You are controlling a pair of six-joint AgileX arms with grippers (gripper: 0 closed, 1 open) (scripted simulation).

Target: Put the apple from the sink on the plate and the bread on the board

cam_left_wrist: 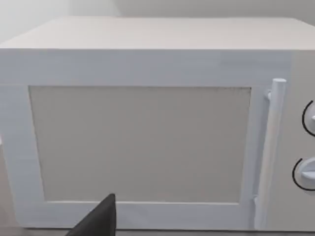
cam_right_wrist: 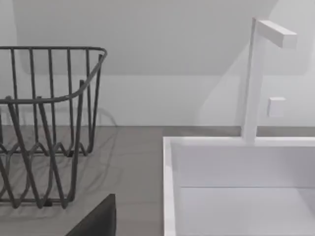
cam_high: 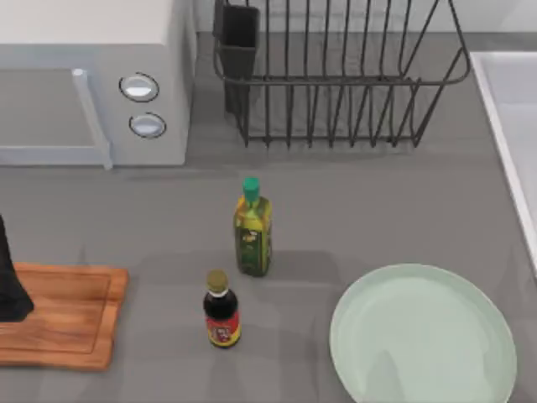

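The brown wooden board (cam_high: pixel 63 315) lies at the table's front left, and a dark part of my left arm (cam_high: pixel 10 277) stands over its left end. The pale mint-green plate (cam_high: pixel 424 336) sits bare at the front right. The white sink (cam_high: pixel 503 126) runs along the right edge; in the right wrist view its basin (cam_right_wrist: pixel 236 196) lies ahead under a white tap (cam_right_wrist: pixel 251 83). A dark piece of my right gripper (cam_right_wrist: pixel 96 219) juts in low there. The left wrist view faces the microwave, with a dark piece of my left gripper (cam_left_wrist: pixel 93 221). The apple and the bread are out of view.
A white microwave (cam_high: pixel 92 84) fills the back left. A dark wire dish rack (cam_high: pixel 336 75) stands at the back middle. A green-capped oil bottle (cam_high: pixel 252 228) and a dark sauce bottle (cam_high: pixel 221 311) stand upright between board and plate.
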